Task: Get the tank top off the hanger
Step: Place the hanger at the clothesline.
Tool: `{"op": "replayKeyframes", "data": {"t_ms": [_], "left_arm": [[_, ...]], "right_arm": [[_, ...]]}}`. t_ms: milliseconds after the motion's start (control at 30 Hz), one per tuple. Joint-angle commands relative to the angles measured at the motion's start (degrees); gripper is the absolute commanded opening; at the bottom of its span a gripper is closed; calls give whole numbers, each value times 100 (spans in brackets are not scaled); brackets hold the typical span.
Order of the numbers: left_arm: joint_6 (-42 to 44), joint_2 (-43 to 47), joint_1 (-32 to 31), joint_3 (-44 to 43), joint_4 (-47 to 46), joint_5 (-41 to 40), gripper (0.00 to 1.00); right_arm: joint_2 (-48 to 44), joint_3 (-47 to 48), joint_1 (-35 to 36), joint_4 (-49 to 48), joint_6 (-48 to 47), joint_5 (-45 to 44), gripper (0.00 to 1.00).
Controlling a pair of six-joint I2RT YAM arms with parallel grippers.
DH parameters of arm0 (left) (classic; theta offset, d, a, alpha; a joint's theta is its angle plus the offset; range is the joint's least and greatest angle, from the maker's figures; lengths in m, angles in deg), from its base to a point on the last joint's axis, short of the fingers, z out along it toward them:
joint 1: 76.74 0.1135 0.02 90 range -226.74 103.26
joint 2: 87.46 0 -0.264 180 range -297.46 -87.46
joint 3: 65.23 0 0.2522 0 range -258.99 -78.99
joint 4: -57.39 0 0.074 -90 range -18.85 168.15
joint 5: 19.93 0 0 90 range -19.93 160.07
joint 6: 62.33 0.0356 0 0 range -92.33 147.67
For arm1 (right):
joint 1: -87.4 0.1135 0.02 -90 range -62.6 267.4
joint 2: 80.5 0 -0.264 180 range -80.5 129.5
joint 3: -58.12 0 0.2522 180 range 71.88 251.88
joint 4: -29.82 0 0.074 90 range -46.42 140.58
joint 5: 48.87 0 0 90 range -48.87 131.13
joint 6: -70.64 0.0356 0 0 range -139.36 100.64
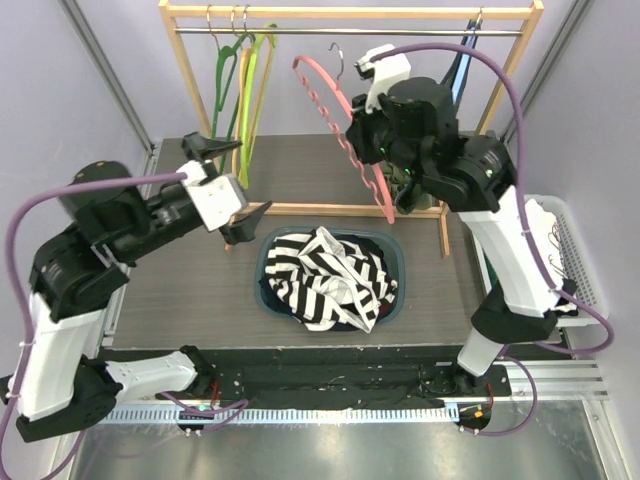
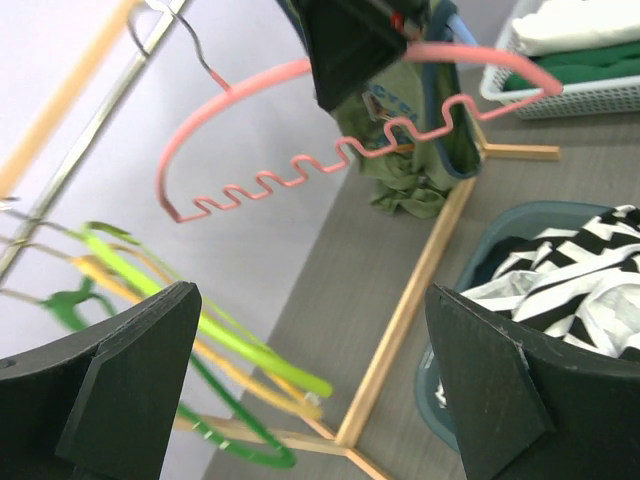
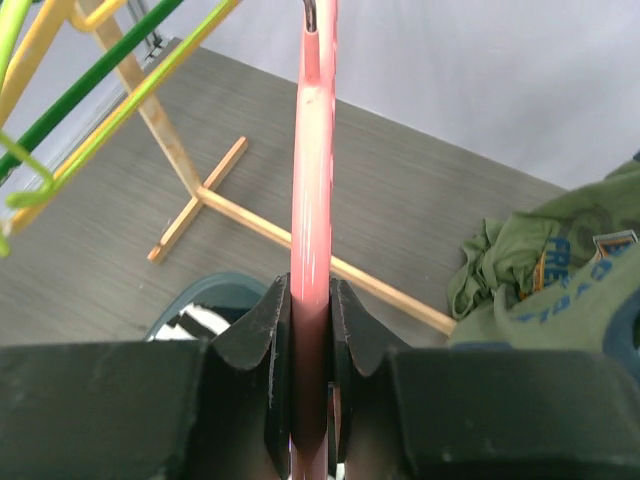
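**Q:** Where is the striped tank top [image 1: 325, 275] lying?

**A:** It is lying bunched in the teal basin [image 1: 264, 275], clear of the pink hanger [image 3: 312, 150]. It is probably light, limp and easily snagged, so you are best pinching a raised fold.

**Q:** And the fingers?

**A:** Your right gripper [image 3: 311, 295] is clamping the bare hanger. Your left gripper [image 2: 310, 293] is hovering spread wide, holding nothing.

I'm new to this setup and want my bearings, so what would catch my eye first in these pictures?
A bare pink hanger stands out, clamped between the right fingers and held up in front of the wooden rack. Nearer the arms, a black-and-white striped tank top lies crumpled in a teal basin mid-table. The left fingers hang wide open and empty to the basin's left.
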Motion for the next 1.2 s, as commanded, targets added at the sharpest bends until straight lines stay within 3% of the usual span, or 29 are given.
{"op": "replayKeyframes", "data": {"t_ms": [0, 367, 667, 1167], "left_arm": [[263, 380, -3, -215, -34, -351, 100], [431, 943, 67, 269, 80, -440, 100], [325, 1022, 225, 286, 107, -326, 100], [351, 1110, 340, 409, 124, -299, 100]], "right_arm": [[270, 605, 20, -714, -284, -267, 1], [561, 632, -305, -1444, -267, -206, 1], [711, 658, -1148, -1743, 322, 856, 1], [851, 562, -1483, -2068, 709, 1499, 1]]}}
